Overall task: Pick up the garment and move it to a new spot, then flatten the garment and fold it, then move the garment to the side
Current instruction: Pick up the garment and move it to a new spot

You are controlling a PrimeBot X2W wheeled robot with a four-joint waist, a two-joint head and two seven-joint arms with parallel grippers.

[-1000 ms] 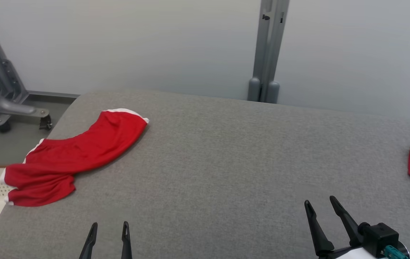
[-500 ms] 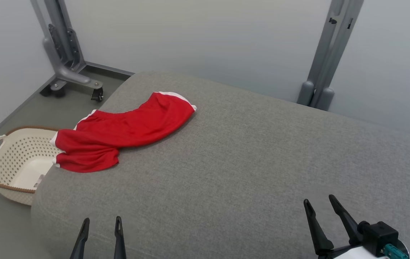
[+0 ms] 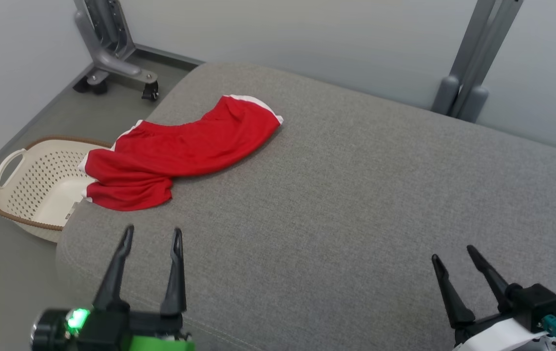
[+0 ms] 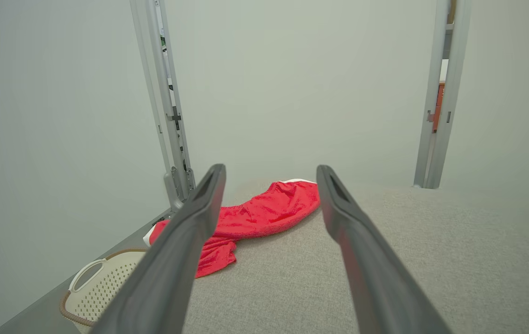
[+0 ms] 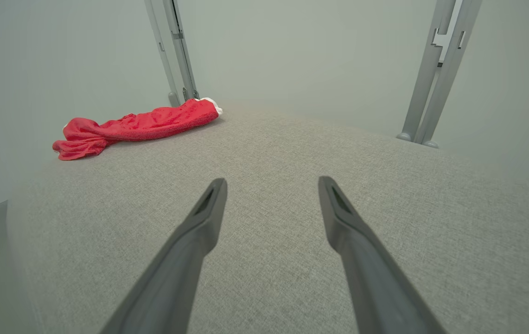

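A red garment (image 3: 180, 151) with white trim lies crumpled near the far left corner of the grey padded surface (image 3: 336, 195), one end hanging over the left edge. It also shows as the red garment (image 4: 264, 213) in the left wrist view and the red garment (image 5: 134, 127) in the right wrist view. My left gripper (image 3: 152, 235) hovers open at the lower left, short of the cloth, nothing between its fingers. At the lower right, my right gripper (image 3: 453, 254) is open and empty, far from the garment.
A cream perforated laundry basket (image 3: 19, 195) with a brown rim stands on the floor beside the surface's left edge. A grey wheeled stand base (image 3: 112, 63) is at the back left, a grey post (image 3: 468, 73) at the back right.
The camera has swung left and down, bringing the basket into view. My left gripper has come forward and up into the picture; the garment lies as it did.
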